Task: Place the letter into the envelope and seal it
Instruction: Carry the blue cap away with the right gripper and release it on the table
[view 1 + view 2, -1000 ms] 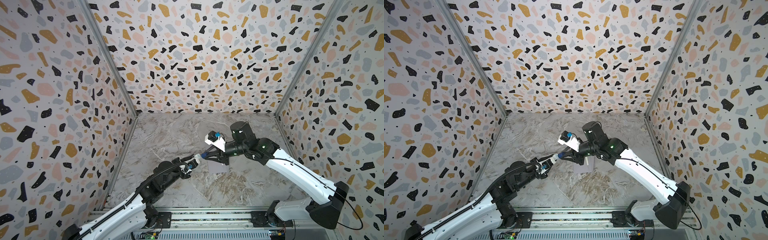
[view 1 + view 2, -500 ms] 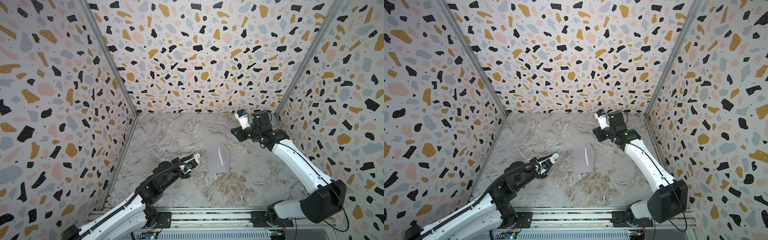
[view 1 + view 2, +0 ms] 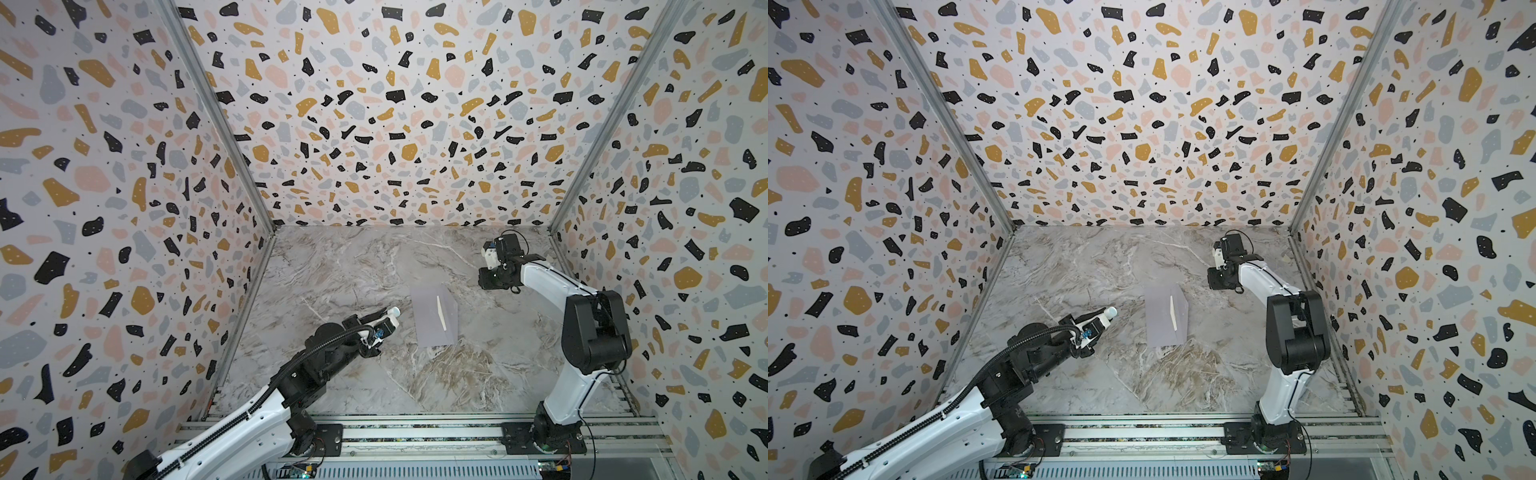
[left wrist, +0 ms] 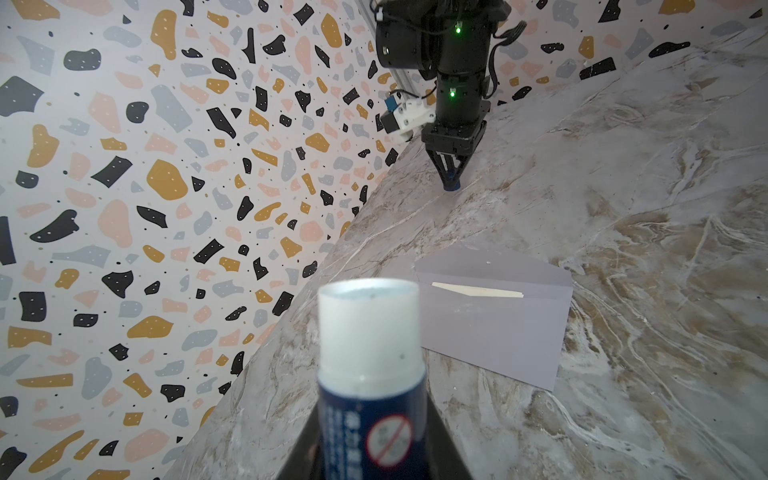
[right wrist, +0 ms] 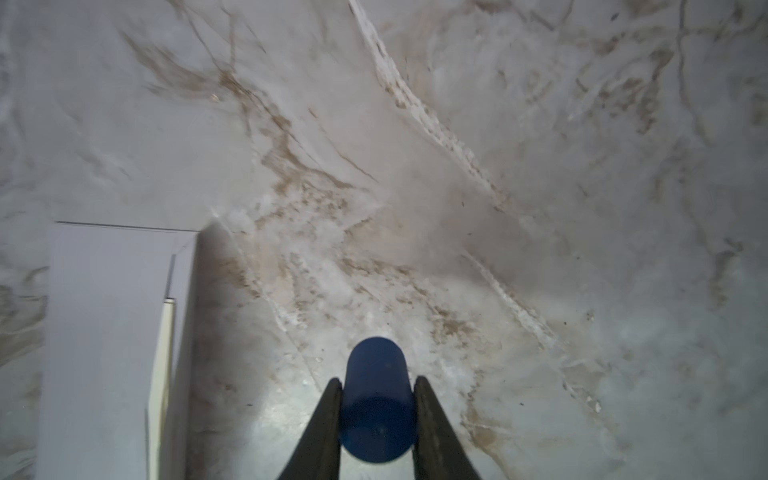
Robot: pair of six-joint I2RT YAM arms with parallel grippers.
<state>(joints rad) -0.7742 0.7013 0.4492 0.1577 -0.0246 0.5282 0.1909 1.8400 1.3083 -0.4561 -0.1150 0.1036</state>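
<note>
Envelope (image 3: 426,322) lies grey-lavender, flap open, cream letter (image 4: 478,290) sliver showing; left fingers (image 4: 446,457) clamp glue stick (image 4: 368,345), right fingers (image 5: 320,436) blue cap (image 5: 376,399).

The left arm (image 3: 249,419) and right arm (image 3: 548,282) have white shells, black joints and cables; the right claw (image 4: 451,182) is black, tapered.

Right pincer (image 5: 377,382) pulled away from glue stick (image 4: 370,353) to back right, blue cap (image 5: 374,415) gripped, envelope (image 3: 428,320) uncovered
</note>
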